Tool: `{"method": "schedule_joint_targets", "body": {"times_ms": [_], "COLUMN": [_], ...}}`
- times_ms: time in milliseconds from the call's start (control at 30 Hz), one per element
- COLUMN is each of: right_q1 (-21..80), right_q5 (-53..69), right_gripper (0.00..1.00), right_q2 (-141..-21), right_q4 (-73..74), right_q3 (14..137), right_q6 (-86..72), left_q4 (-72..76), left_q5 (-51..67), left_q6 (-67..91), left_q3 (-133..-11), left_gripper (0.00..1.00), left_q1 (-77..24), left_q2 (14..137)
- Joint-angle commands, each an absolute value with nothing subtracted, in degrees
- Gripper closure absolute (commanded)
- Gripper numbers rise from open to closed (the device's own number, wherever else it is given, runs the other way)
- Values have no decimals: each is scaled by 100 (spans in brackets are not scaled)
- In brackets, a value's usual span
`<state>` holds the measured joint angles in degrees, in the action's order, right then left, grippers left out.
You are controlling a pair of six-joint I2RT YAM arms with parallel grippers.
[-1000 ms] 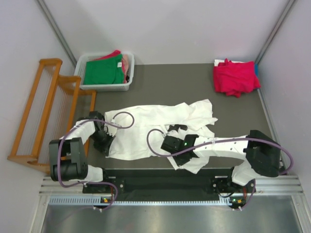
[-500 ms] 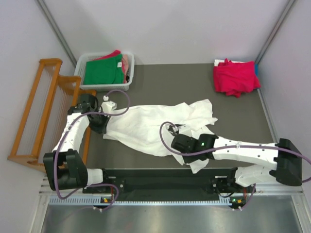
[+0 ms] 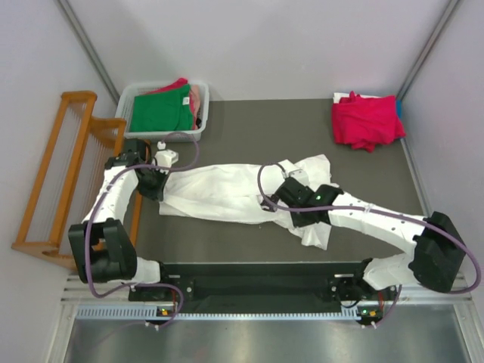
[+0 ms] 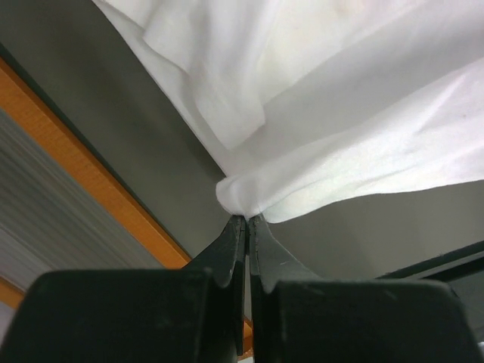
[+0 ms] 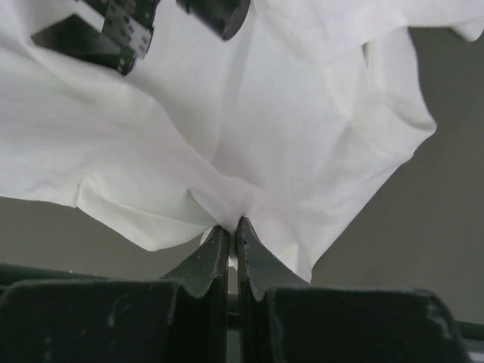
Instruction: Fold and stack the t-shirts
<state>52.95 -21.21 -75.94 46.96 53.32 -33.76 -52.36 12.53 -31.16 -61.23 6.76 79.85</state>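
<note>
A white t-shirt point(image 3: 219, 193) lies stretched in a long band across the middle of the dark table. My left gripper point(image 3: 160, 190) is shut on its left end, where a pinch of white cloth point(image 4: 249, 198) bunches at the fingertips point(image 4: 247, 218). My right gripper point(image 3: 278, 200) is shut on a fold of the same shirt point(image 5: 249, 151) near its right part, with cloth gathered at the tips point(image 5: 233, 223). A bright green t-shirt point(image 3: 159, 110) lies folded in the basket with pinkish red cloth point(image 3: 178, 85) behind it. Crimson t-shirts point(image 3: 367, 121) sit heaped at the far right corner.
The white slatted basket point(image 3: 162, 137) stands at the far left of the table. An orange wooden rack point(image 3: 68, 174) stands beside the table's left edge, close to my left arm; its rail point(image 4: 98, 181) shows in the left wrist view. Grey walls close in the far side.
Both grippers have moved away from the near edge with the white shirt. The left went up and away, the right up and right, drawing the cloth out into a longer, narrower band.
</note>
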Motion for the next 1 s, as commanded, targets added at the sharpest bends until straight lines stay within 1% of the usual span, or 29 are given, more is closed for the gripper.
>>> {"method": "schedule_joint_targets", "body": {"times_ms": [0, 167, 467, 600, 967], "right_q1": [4791, 4176, 3639, 3560, 3243], "right_q5": [-2329, -2311, -2408, -2399, -2171], "right_gripper": [100, 100, 100, 100, 100], "right_q2": [-7786, -7998, -8516, -8788, -9439], "right_q4": [4166, 3920, 3656, 3630, 3094], "right_q3": [5765, 6134, 7004, 7321, 6996], "right_q6": [-2760, -2356, -1881, -1758, -1854], "left_q4": [-4879, -4632, -4447, -4281, -4104], "left_q5": [1213, 1187, 1055, 941, 756], "left_q6": [-3041, -2918, -2804, -2760, -2672], "left_q3": [-6512, -6846, -7699, -7840, -8595], "left_gripper": [100, 100, 100, 100, 100], "left_q1": [773, 791, 809, 817, 817], "left_q2": [8287, 8805, 9816, 9949, 10616]}}
